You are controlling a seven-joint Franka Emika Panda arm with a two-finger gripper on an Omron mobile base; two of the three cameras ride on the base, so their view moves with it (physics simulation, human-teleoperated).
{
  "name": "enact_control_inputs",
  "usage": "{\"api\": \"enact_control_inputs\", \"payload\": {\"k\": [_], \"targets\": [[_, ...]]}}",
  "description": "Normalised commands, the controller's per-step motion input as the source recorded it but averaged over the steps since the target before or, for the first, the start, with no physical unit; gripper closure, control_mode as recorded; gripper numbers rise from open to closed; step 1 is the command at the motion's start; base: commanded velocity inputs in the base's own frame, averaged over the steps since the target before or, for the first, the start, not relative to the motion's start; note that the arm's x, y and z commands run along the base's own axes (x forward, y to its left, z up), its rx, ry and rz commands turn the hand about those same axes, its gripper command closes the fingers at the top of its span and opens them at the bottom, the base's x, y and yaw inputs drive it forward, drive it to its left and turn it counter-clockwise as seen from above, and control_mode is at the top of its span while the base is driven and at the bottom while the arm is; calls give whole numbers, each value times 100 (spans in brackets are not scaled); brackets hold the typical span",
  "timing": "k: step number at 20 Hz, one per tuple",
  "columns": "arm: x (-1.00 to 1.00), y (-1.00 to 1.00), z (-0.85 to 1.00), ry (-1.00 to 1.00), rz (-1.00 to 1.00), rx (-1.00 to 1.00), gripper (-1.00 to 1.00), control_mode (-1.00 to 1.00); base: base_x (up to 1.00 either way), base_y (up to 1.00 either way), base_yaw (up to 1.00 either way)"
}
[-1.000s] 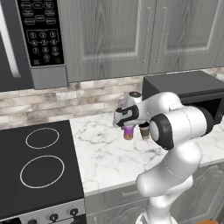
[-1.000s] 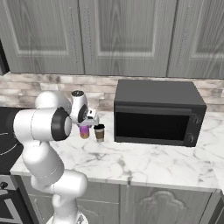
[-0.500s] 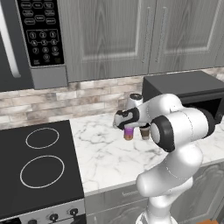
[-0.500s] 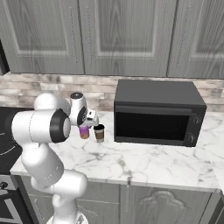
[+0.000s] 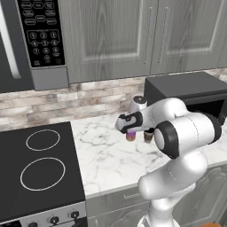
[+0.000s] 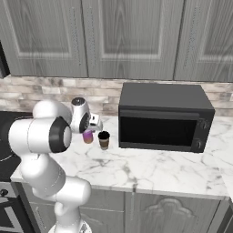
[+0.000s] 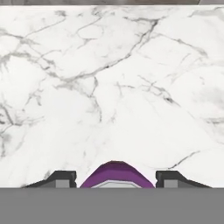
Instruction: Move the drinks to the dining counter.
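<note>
Can (image 7: 114,174) sits between the gripper (image 7: 115,177) fingertips (jaws spread).

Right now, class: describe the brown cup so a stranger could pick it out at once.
Find the black microwave on the marble worktop. Just beside its front corner, toward the stove, stand two small drinks. The brown cup is the one nearer the microwave, black-lidded, unlike the purple can.

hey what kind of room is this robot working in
A home kitchen, rendered in simulation: a black stove set in a marble worktop, a black microwave against a brick backsplash, and grey cabinets above.
</note>
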Motion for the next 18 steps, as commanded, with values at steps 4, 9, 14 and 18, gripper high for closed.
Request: {"api": "enact_control_inputs", "payload": {"k": [4, 9, 14, 18], "targets": [[-23, -8, 1, -12, 0, 0, 100, -100, 0, 0, 0], [-23, 0, 31, -13, 0, 0, 100, -100, 0, 0, 0], [-42, 0, 43, -10, 0, 0, 100, -100, 0, 0, 0], [-77, -6, 34, -1, 0, 1, 100, -100, 0, 0, 0]]}}
